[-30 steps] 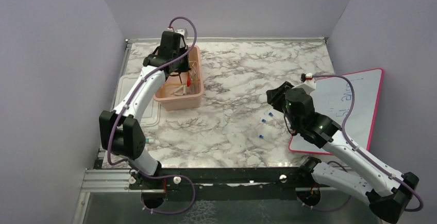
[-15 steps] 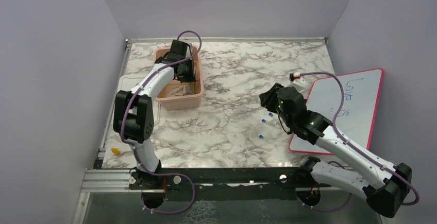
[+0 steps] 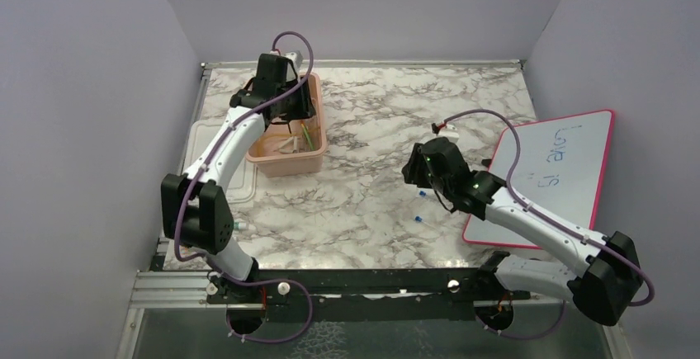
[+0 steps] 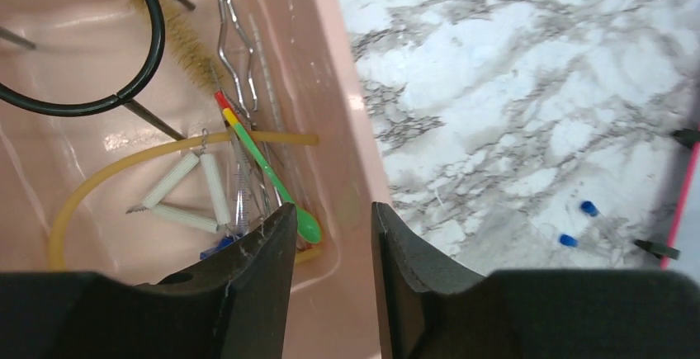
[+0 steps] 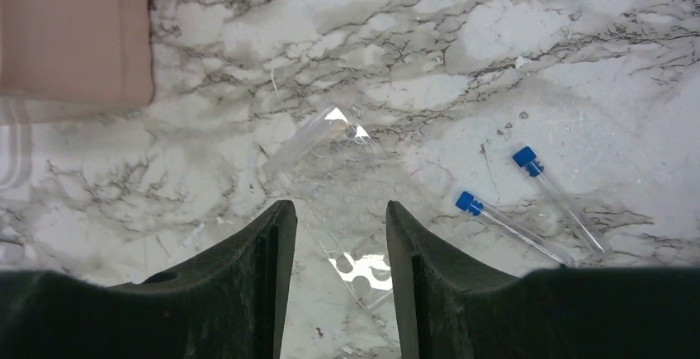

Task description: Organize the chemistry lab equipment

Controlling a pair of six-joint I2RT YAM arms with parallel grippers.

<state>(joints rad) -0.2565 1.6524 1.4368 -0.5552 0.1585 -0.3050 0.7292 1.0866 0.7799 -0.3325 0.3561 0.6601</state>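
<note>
Left tool [image 4: 333, 220] spread, empty, above tub [image 4: 334, 87]; ring [image 4: 158, 33], rubber tube [image 4: 272, 138] and stick [image 4: 257, 151] lie inside, sorted. Right tool [image 5: 333, 214] spread over clear plastic piece [image 5: 330, 157] on table [image 5: 495, 45], blue-capped tubes [image 5: 508, 220] just beside it. Probably next pickup.

Count on inspection. Arms [image 3: 235, 132]: two. Tub [image 3: 289, 161]: one, pink. Lid [image 3: 208, 138]: one, white. Whiteboard [image 3: 561, 169]: one, pink-framed. Inside the tub, by the left wrist view: wire ring [image 4: 158, 35], one; rubber tube [image 4: 165, 146], one; tongs [image 4: 223, 12], one pair; brush [image 4: 188, 45], one; stick [image 4: 262, 159], one, banded red, yellow and green; white rods [image 4: 216, 187], three, wired together as a triangle. On the table [image 3: 371, 111]: blue-capped tubes [image 5: 469, 203], two in the right wrist view, and two blue specks in the overhead view; clear plastic piece [image 5: 342, 210], one.
</note>
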